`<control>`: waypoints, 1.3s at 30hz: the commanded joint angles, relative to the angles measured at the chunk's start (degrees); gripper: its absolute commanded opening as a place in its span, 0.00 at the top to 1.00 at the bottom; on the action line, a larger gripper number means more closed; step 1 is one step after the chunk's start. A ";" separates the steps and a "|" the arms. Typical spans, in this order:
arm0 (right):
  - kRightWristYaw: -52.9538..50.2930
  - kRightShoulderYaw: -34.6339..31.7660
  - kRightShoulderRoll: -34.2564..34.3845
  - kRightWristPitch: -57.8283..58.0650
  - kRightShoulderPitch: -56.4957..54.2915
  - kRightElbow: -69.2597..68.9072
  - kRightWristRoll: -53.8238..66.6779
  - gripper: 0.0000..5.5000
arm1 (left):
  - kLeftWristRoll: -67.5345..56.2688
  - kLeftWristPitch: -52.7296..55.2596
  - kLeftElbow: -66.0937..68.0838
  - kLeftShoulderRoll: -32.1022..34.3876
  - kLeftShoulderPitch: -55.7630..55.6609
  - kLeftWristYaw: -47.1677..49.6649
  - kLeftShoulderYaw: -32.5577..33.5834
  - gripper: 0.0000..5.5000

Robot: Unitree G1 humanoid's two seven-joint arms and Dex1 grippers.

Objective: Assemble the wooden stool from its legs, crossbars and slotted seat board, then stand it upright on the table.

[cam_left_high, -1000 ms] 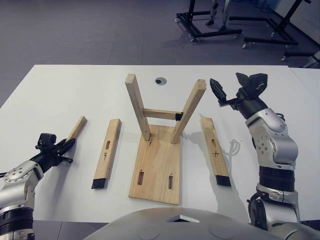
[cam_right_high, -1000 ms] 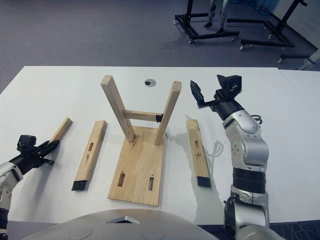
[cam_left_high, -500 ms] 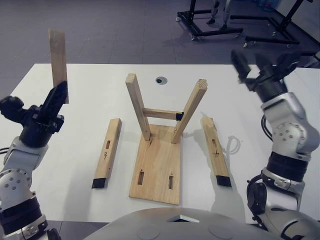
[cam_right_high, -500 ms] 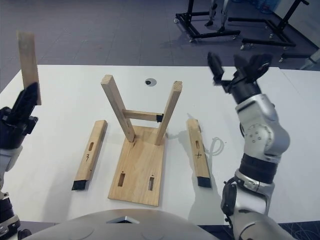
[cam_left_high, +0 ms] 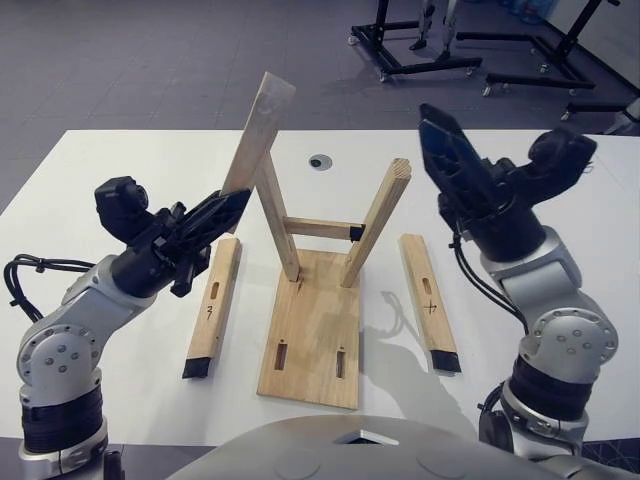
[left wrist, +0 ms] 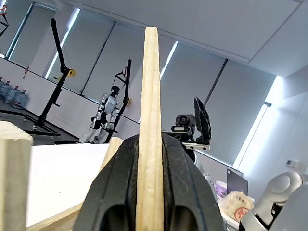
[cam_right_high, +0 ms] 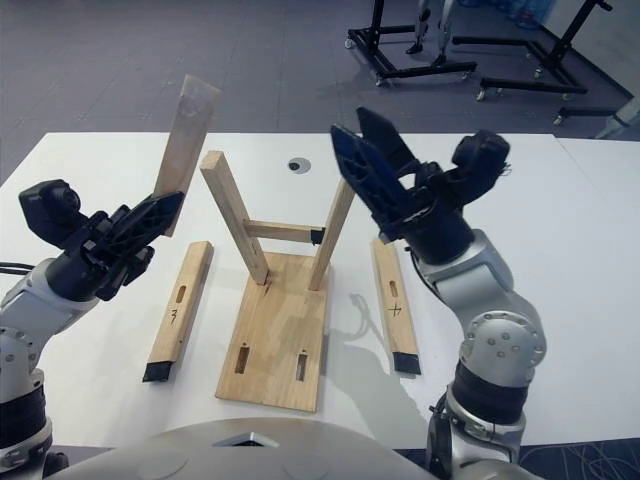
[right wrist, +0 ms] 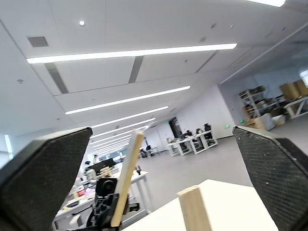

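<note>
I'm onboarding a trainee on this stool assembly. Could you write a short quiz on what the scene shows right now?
1. True or false: the jaws of the right gripper are shut on a leg.
2. How many upright legs stand on the seat board? A one, B two, C four.
3. Fill in: the jaws of the left gripper hold a raised ___.
Key: 1 false, they are open and empty. 2 B. 3 crossbar.
</note>
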 commanded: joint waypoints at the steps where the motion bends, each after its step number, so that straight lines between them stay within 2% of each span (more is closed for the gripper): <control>1: -2.25 4.96 1.49 0.30 -0.29 0.48 0.93 0.02 | 1.15 0.01 -2.22 0.62 -0.10 -1.92 -2.83 0.93; 8: 0.20 11.77 4.78 -0.78 -2.00 3.03 1.23 0.02 | 0.40 0.95 -2.28 1.03 0.09 -2.68 -5.46 0.93; 14: 1.76 13.88 7.64 -2.10 -3.62 4.28 2.51 0.02 | -2.31 2.08 -0.52 1.48 -0.85 -1.41 -5.95 0.93; 18: 2.78 15.24 8.41 -2.38 -3.99 4.23 2.64 0.11 | -1.76 2.53 -0.20 2.10 -1.00 -1.63 -6.99 0.93; 24: 3.21 18.08 8.06 -1.16 -4.82 6.09 0.31 0.32 | -0.23 2.90 0.24 2.83 -0.96 -2.17 -8.27 0.93; 39: 3.40 18.12 8.21 -1.72 -4.48 6.44 -0.97 0.85 | 0.38 2.87 1.66 3.08 -1.35 -4.38 -7.98 0.93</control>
